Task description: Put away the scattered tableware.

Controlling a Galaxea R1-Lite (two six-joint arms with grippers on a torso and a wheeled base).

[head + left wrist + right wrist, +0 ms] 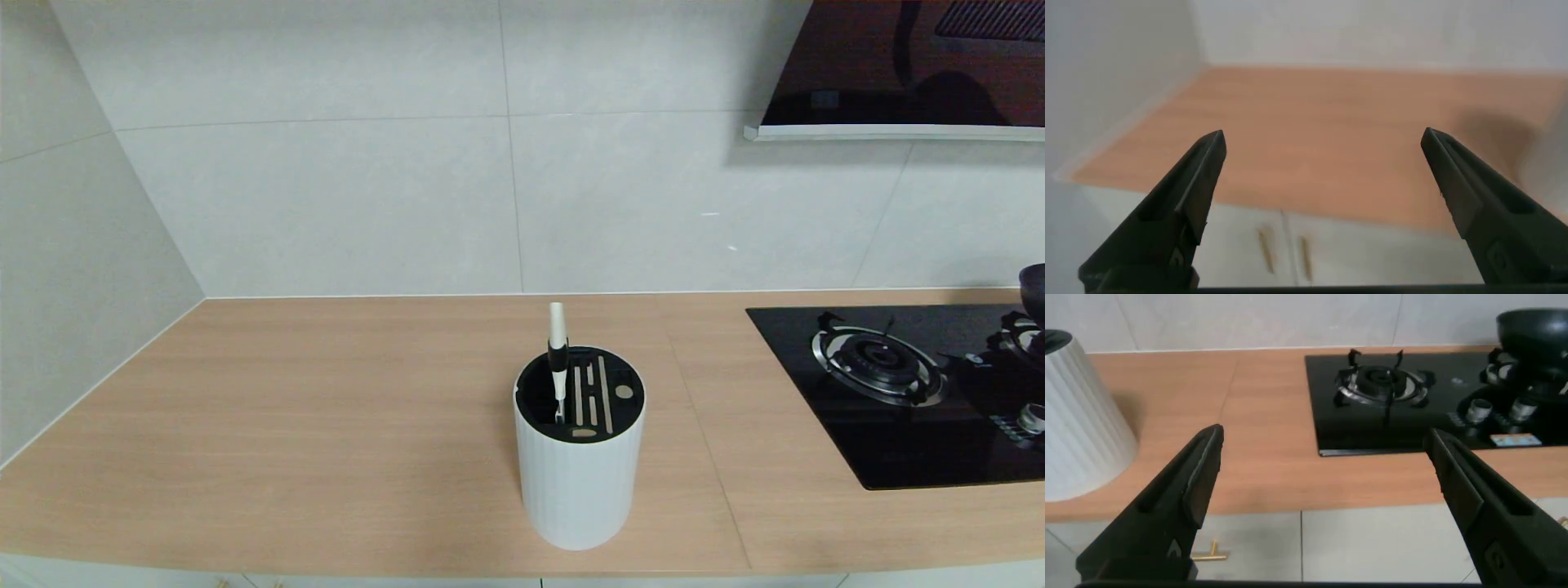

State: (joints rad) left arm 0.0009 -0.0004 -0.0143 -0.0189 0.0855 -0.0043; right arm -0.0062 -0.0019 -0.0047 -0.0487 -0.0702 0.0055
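Utensil point(558, 359): it stands up in the holder, handle up and thin end down in a slot. It has a white and black handle. It looks put away already.
Holder point(580, 482): a white round tub with a black top full of slots. The slots keep long things standing up so they do not fall over.
Counter point(326, 408): the holder sits on it, close to the front edge. I see no other tableware lying around the holder.
Left gripper point(1323, 139): its two fingers are spread wide with nothing between them. It hangs out past the counter's front edge, to the left of the holder, I think.
Right gripper point(1324, 433): its fingers are also spread wide and hold nothing. It hangs in front of the counter, just to the right of the holder.
Stove point(898, 392): it is set into the counter, well to the right of the holder.
Pot point(1033, 286): a dark pot sits on the stove, on the side far from the holder.
My guess: the job looks about done, since both grippers are free.
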